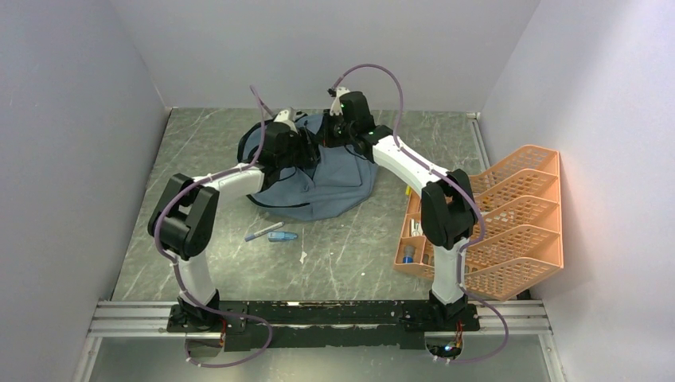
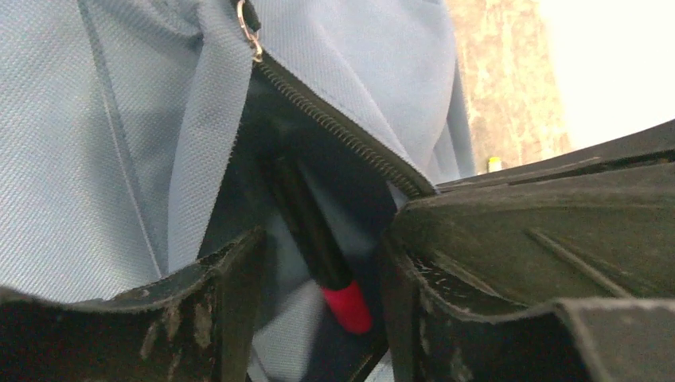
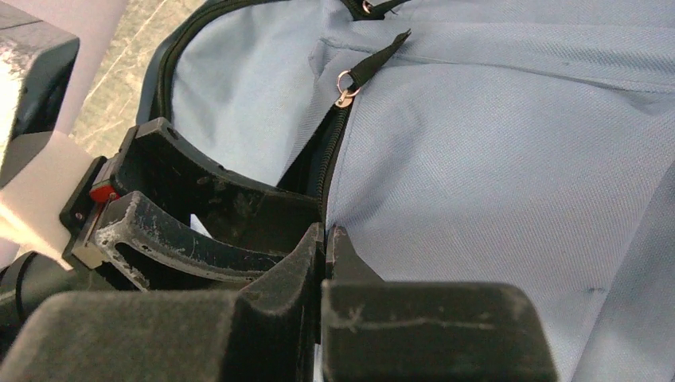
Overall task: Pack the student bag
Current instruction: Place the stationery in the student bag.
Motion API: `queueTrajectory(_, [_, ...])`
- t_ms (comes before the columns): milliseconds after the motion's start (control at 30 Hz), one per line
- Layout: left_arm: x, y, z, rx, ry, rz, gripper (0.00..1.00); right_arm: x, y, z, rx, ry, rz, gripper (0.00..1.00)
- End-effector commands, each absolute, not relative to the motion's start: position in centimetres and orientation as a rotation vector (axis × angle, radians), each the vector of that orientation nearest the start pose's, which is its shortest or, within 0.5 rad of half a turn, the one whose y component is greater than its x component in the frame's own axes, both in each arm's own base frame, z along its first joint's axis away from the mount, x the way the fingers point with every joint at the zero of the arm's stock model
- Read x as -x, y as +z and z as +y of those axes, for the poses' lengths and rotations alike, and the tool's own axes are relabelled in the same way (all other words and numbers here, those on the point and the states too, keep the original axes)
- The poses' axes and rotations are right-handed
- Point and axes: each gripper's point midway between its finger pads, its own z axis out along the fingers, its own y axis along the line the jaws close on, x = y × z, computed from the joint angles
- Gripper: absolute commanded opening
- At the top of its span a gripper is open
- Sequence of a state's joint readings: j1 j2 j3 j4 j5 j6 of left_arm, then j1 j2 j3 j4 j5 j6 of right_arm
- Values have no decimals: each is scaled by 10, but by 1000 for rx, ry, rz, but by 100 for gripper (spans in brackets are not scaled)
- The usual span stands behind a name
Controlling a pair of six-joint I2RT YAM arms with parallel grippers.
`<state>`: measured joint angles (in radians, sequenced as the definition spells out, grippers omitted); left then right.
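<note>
From the top camera I have the bag (image 1: 342, 179) lying flat at the middle back of the table (image 1: 358, 255), with both arms reaching in over it from either side.

On the left wrist feed, the left gripper (image 2: 322, 247) has its jaws spread apart at the mouth of an unzipped pocket. A black marker (image 2: 306, 215) with a red end sits between the fingers with a gap on each side, its black end poking into the dark opening below the zip.

On the right wrist feed, the right gripper (image 3: 325, 239) is fully closed at the lip of that same opening, just below the zip pull (image 3: 344, 89). It looks to be pinching the fabric edge by the zip, though the fingertips cover the contact and I can't be sure.

In front of the bag, two pens (image 1: 271, 234) lie side by side on the table. The orange tray (image 1: 517, 215) stands well off to the right, beside the right arm.
</note>
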<state>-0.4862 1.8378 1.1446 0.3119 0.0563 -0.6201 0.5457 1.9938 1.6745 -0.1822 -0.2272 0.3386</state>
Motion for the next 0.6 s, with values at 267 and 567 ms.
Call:
queueTrajectory(267, [-441, 180, -266, 77, -690, 2041, 64, -456, 202, 352, 389, 835, 2073, 0])
queueTrajectory(567, [-376, 201, -202, 205, -537, 2079, 60, -464, 195, 334, 327, 788, 2088, 0])
